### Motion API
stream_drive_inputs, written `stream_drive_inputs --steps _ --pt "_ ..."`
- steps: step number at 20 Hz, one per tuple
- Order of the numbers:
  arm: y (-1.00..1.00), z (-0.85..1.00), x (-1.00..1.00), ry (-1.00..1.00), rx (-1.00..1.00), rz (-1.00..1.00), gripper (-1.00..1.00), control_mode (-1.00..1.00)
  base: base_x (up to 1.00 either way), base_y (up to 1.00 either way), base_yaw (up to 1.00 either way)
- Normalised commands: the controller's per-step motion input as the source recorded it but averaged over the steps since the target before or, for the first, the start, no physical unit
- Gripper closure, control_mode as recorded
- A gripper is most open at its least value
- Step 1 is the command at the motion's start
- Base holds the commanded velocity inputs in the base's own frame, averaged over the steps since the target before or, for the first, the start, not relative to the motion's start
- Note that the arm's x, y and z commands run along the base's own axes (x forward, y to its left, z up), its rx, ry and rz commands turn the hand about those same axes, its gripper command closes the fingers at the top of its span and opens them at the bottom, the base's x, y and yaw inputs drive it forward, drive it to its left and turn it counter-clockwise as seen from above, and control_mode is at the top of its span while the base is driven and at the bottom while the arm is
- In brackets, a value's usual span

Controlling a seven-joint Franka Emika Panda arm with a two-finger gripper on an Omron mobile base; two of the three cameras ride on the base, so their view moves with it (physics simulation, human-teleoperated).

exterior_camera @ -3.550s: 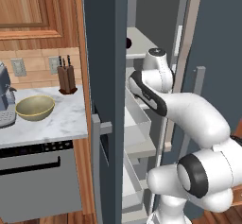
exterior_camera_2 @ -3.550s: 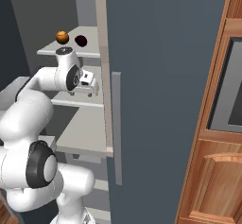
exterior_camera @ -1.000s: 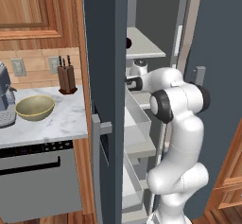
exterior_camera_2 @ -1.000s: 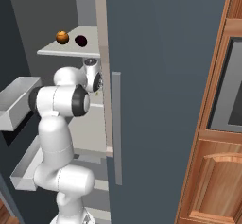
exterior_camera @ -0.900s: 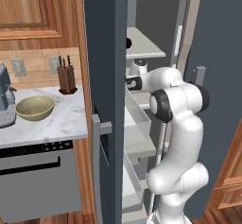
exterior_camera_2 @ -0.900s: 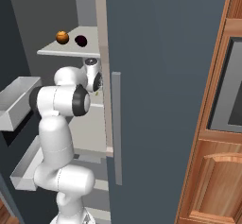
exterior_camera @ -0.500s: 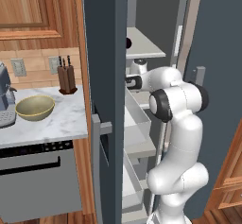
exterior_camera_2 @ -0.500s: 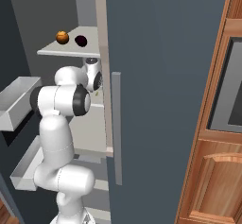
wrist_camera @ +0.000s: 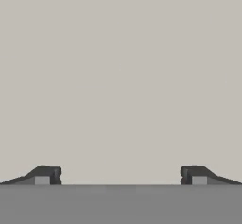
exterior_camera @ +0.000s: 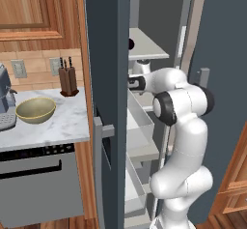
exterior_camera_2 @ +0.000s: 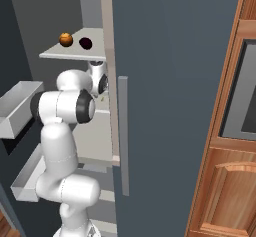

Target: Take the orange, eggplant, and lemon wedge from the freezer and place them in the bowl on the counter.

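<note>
The freezer (exterior_camera: 105,54) stands open, and my arm reaches into its pale grey interior. On a white shelf (exterior_camera_2: 75,52) the round orange (exterior_camera_2: 66,39) lies beside the dark eggplant (exterior_camera_2: 85,43); the eggplant (exterior_camera: 130,44) also peeks past the door edge. My wrist (exterior_camera_2: 97,79) sits just below that shelf. The gripper (wrist_camera: 120,176) is open, with its fingertips (wrist_camera: 47,175) far apart, nothing between them and bare grey wall ahead. The lemon wedge is out of view. The olive-tan bowl (exterior_camera: 35,109) rests on the marble counter (exterior_camera: 53,126), left of the freezer.
Pulled-out drawers (exterior_camera_2: 20,108) jut from the freezer below my arm, one more (exterior_camera_2: 29,182) lower down. The freezer door (exterior_camera_2: 165,91) stands close on the arm's left. A knife block (exterior_camera: 68,80) and a coffee machine (exterior_camera: 5,102) stand on the counter above the dishwasher (exterior_camera: 38,189).
Since the earliest frames the arm has folded upright and its hand has gone deeper in, under the shelf. Over the last second nothing visibly moved.
</note>
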Motion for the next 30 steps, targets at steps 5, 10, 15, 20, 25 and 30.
stream_drive_inputs --steps 5,10,15,20,25,30 --pt "0.00 -0.02 -0.15 0.00 0.00 0.00 -1.00 -1.00 0.00 0.00 0.00" --pt "0.00 -0.02 -0.04 -0.01 0.00 0.00 -1.00 -1.00 0.00 0.00 0.00" --pt "0.00 -0.25 0.00 0.00 -0.02 0.00 -1.00 -1.00 0.00 0.00 0.00" --pt "0.00 -0.44 -0.14 0.00 -0.01 0.00 1.00 -1.00 0.00 0.00 0.00" --pt "0.00 -0.32 -0.21 0.00 0.00 0.00 1.00 -1.00 0.00 0.00 0.00" --pt "0.00 -0.24 -0.33 0.00 0.00 0.00 1.00 -1.00 0.00 0.00 0.00"
